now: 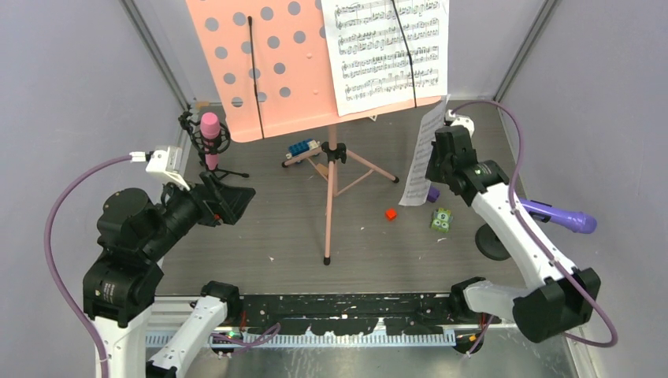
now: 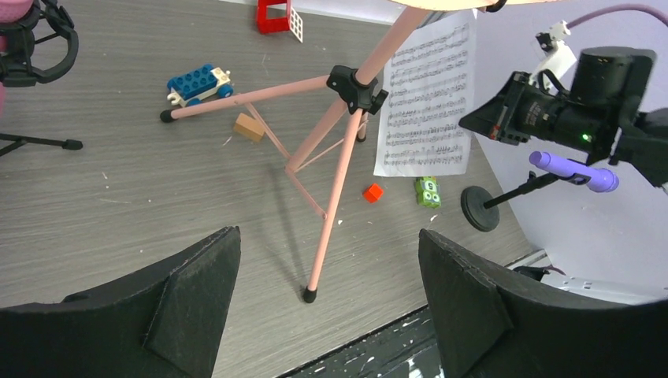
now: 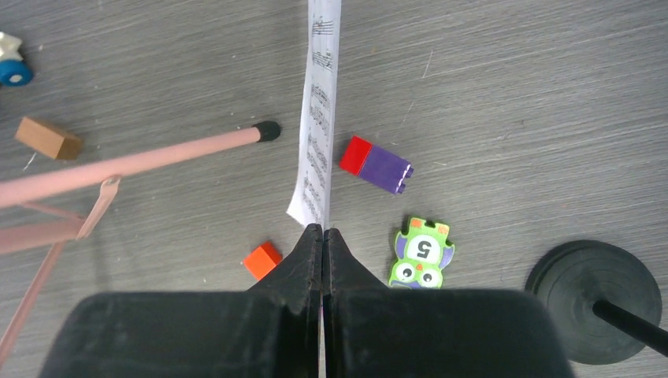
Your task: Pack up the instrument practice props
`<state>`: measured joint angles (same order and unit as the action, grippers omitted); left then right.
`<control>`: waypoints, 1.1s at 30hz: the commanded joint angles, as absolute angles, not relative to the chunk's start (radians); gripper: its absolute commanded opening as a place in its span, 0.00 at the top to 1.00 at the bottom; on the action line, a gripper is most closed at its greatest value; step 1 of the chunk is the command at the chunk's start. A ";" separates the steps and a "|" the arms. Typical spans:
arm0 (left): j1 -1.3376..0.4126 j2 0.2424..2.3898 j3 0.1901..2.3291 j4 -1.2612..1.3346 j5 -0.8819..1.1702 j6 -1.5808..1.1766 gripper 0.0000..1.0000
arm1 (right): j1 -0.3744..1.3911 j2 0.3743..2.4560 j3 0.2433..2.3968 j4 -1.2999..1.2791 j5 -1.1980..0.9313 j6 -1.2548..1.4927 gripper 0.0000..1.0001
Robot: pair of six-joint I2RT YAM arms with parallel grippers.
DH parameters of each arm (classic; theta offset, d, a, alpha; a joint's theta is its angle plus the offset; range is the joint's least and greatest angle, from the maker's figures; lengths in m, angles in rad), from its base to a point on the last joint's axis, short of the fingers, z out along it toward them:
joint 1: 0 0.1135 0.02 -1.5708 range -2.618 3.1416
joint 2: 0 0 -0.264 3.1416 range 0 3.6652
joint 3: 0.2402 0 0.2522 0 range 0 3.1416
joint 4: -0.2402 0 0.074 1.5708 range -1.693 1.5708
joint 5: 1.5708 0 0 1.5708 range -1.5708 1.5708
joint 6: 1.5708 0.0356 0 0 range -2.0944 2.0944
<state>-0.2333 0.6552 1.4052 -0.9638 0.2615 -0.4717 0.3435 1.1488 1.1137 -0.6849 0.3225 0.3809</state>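
Note:
The pink perforated music rack (image 1: 260,63) stands at the back on its tripod legs (image 1: 331,197), with one white sheet-music page (image 1: 386,51) clipped to it. My right gripper (image 1: 433,161) is shut on a second page (image 1: 421,153) that hangs upright, seen edge-on in the right wrist view (image 3: 319,118) beyond the pinched jaws (image 3: 323,231). The pink microphone (image 1: 209,130) sits in its black mount at the back left. The purple microphone (image 1: 563,216) rests on a mount with a round base (image 1: 492,242). My left gripper (image 2: 329,236) is open and empty, to the left of the tripod.
A blue toy car (image 1: 302,148) lies under the rack beside a brown block (image 2: 249,127). A red cube (image 1: 390,213), a green owl block (image 1: 441,220) and a red-and-purple block (image 3: 376,164) lie below the held page. Grey walls close in on both sides.

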 commanded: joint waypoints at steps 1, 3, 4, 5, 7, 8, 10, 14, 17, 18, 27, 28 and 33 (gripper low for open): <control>-0.232 0.656 1.421 -0.968 0.266 -0.465 0.16 | 0.290 1.220 1.206 -0.637 0.293 0.406 0.99; -0.232 0.659 1.442 -0.991 0.253 -0.448 0.16 | 0.266 1.252 1.229 -0.644 0.331 0.401 0.98; -0.232 0.662 1.454 -1.003 0.249 -0.439 0.16 | 0.251 1.279 1.243 -0.656 0.350 0.399 0.97; -0.232 0.665 1.463 -1.013 0.244 -0.431 0.15 | 0.234 1.296 1.260 -0.670 0.357 0.398 0.97; -0.232 0.667 1.476 -1.029 0.237 -0.424 0.15 | 0.196 1.336 1.288 -0.692 0.345 0.396 0.97; -0.232 0.669 1.478 -1.033 0.235 -0.422 0.15 | 0.175 1.355 1.299 -0.697 0.323 0.399 0.96; -0.232 0.669 1.481 -1.038 0.233 -0.422 0.15 | 0.142 1.404 1.319 -0.707 0.285 0.405 0.96; -0.232 0.671 1.483 -1.044 0.232 -0.423 0.15 | 0.100 1.499 1.380 -0.742 0.234 0.401 0.96; -0.232 0.672 1.489 -1.052 0.230 -0.417 0.15 | 0.084 1.554 1.411 -0.762 0.199 0.396 0.94; -0.232 0.673 1.492 -1.056 0.229 -0.415 0.15 | 0.083 1.569 1.421 -0.767 0.196 0.393 0.94; -0.232 0.671 1.498 -1.072 0.227 -0.407 0.15 | 0.078 1.589 1.445 -0.785 0.239 0.385 0.59; -0.232 0.670 1.499 -1.073 0.227 -0.406 0.15 | 0.077 1.581 1.445 -0.784 0.245 0.385 0.54; -0.232 0.668 1.495 -1.077 0.223 -0.403 0.15 | 0.077 1.512 1.454 -0.793 0.283 0.393 0.44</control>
<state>-0.2333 0.6636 1.4696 -1.0752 0.2329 -0.4263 0.0811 1.6081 1.4021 -0.7906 0.2340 0.3912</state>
